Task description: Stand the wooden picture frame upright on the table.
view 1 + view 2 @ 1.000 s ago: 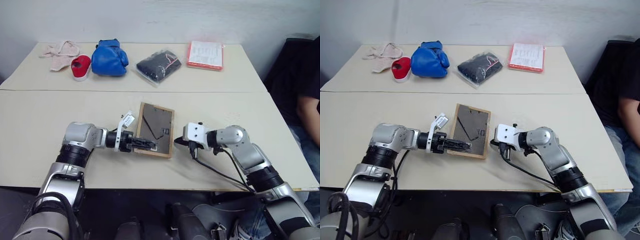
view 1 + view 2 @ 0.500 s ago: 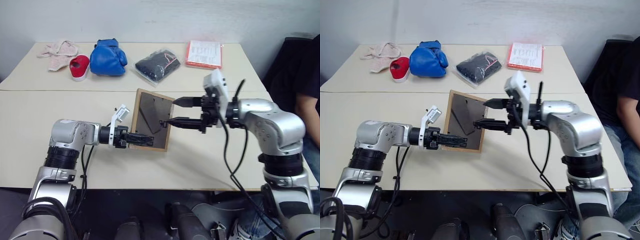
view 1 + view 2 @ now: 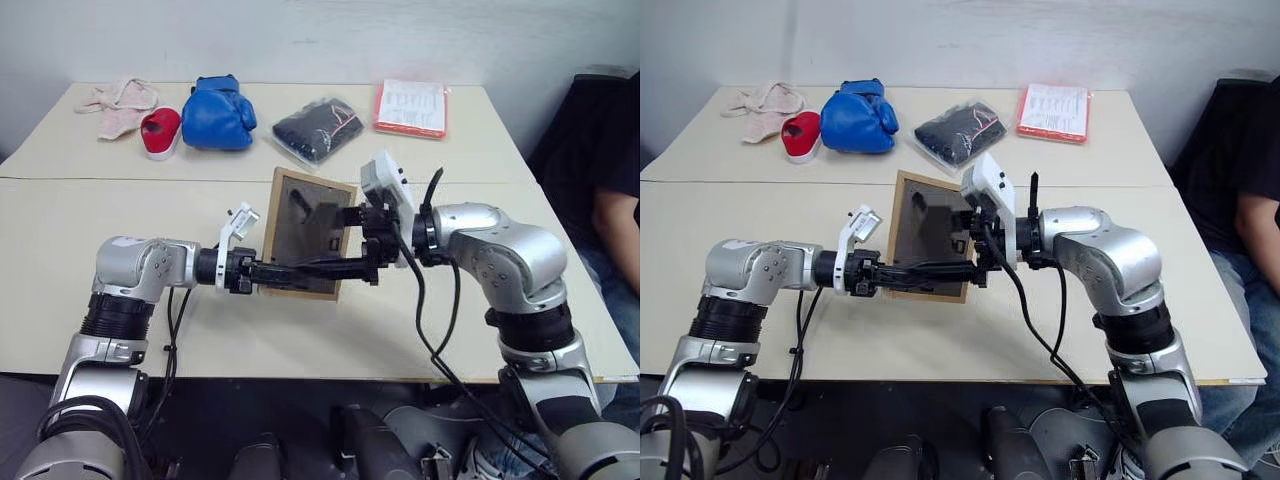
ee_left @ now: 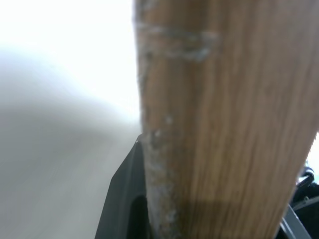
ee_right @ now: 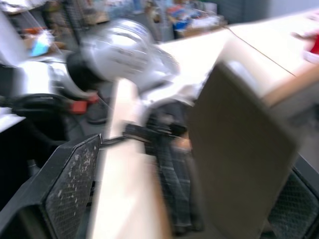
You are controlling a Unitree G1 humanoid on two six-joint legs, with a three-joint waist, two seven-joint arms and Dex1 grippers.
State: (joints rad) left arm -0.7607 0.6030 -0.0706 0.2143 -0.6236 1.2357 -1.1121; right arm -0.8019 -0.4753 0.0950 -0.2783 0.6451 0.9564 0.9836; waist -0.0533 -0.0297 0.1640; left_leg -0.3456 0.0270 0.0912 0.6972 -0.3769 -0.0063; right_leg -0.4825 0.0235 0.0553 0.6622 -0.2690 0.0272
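picture frame [image 3: 308, 232] tilted up off the table [image 3: 60, 250], gripped at its lower edge by left tool [image 3: 285, 272]; right tool [image 3: 345, 240] spread open at its back.

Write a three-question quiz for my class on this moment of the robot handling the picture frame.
1. True or false: the wooden picture frame lies flat on the table.
2. Which gripper grips the frame's lower edge? A left gripper B right gripper
3. Fill in: the right gripper's fingers are spread ____ at the frame's dark backing.

Key
1. False; it is raised on edge, tilted.
2. A
3. open
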